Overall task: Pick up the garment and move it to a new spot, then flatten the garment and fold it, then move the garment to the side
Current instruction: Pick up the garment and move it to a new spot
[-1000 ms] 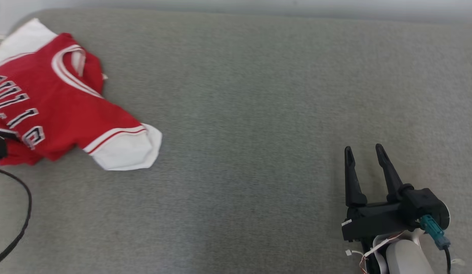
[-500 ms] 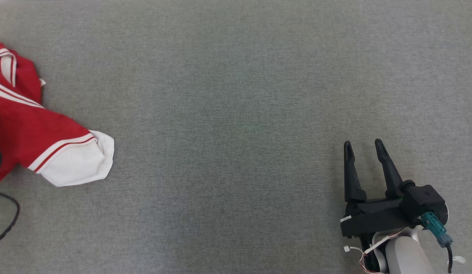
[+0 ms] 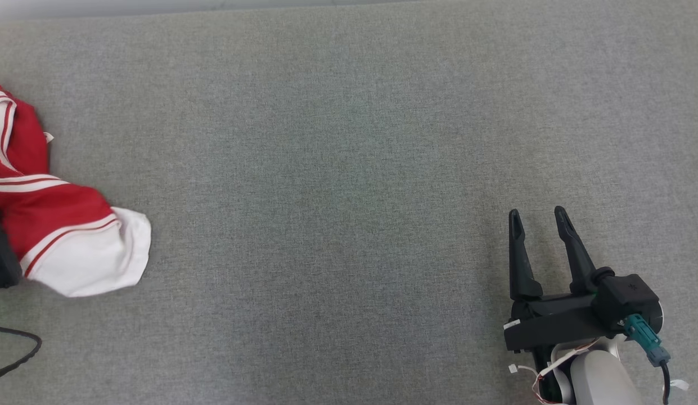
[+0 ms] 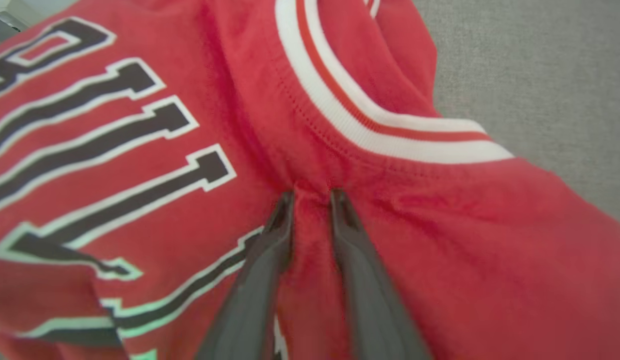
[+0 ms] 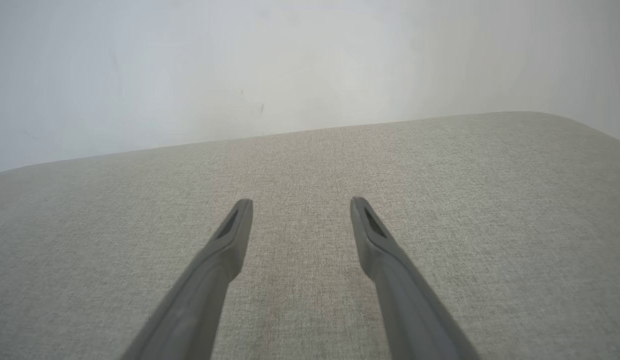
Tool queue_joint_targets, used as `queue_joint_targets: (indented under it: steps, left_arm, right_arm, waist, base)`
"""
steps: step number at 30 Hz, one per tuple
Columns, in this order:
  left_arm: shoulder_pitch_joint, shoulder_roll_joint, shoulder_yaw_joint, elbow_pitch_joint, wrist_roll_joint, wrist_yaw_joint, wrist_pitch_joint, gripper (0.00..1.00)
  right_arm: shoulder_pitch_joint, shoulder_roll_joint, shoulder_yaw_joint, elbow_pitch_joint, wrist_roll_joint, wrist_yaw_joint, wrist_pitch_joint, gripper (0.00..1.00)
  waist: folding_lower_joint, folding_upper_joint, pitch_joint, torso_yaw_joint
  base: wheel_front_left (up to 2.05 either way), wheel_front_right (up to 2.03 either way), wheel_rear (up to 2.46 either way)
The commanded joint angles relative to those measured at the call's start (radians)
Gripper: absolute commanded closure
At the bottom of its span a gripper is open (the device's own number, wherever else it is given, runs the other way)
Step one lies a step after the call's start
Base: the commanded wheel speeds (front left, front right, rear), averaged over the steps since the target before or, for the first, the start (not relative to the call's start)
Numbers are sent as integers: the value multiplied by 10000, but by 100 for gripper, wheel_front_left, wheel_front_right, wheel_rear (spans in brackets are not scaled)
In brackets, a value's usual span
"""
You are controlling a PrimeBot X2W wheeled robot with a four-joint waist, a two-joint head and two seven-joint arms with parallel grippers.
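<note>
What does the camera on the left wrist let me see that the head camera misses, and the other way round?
Left wrist view: the left gripper pinching a ridge of the red jersey just below its white collar band, and the black lettering up close. Head view: the right gripper, open over the grey surface, the jersey's white sleeve end, and a black cable. Both: the red jersey lying on the grey surface.

surface: grey woven fabric (image 3: pixel 349 169) | backdrop: pale wall behind (image 5: pixel 240 60)
</note>
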Motion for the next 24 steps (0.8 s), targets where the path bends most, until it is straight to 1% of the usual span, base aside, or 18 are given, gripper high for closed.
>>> queue_joint_targets:
  steps: [1,2,7,9,12,15,18,21,23,24]
  left_arm:
    - [-81,11,-11,70,-14,19,-138,100]
    - [-125,42,-40,96,63,32,-303,100]
    - [-458,167,-143,-40,561,240,-1822,100]
    - [-639,98,-87,-125,560,226,-2414,100]
    - [-991,151,-124,-368,698,207,-3226,100]
    - [-1309,132,-153,-785,846,212,-3876,100]
    - [-1639,143,-247,-1378,1026,222,-4379,100]
    - [-2003,211,-349,-2095,1225,231,-4659,100]
    - [-2259,102,-441,-2602,1208,210,-4716,100]
    - [-2457,-52,-581,-3137,1228,193,-4613,100]
  right_arm:
    - [62,30,-14,-1,13,-21,-6,0]
    - [66,30,-31,8,-1,-21,-6,0]
    - [139,30,-77,-3,27,-21,-6,0]
    - [178,29,-91,-2,22,-21,-6,0]
    - [258,29,-102,48,67,-21,-6,0]
    - [363,27,-69,115,106,-21,-6,0]
    - [435,29,-42,174,181,-21,-6,0]
    - [525,27,-13,229,264,-21,-6,0]
    - [568,27,15,253,357,-21,-6,0]
    - [617,27,36,275,436,-21,-6,0]
  waist:
    - [1,-1,-22,12]
    - [1,-1,-51,24]
    - [1,-1,-283,203]
    - [1,-1,-424,313]
    - [1,-1,-644,479]
    - [1,-1,-912,614]
    - [1,-1,-1173,675]
    - [1,-1,-1384,666]
    - [1,-1,-1507,626]
    - [1,-1,-1600,560]
  base:
    - [0,0,0]
    - [0,0,0]
    - [0,0,0]
    - [0,0,0]
    - [0,0,0]
    - [0,0,0]
    - [0,0,0]
    - [0,0,0]
    - [0,0,0]
    - [0,0,0]
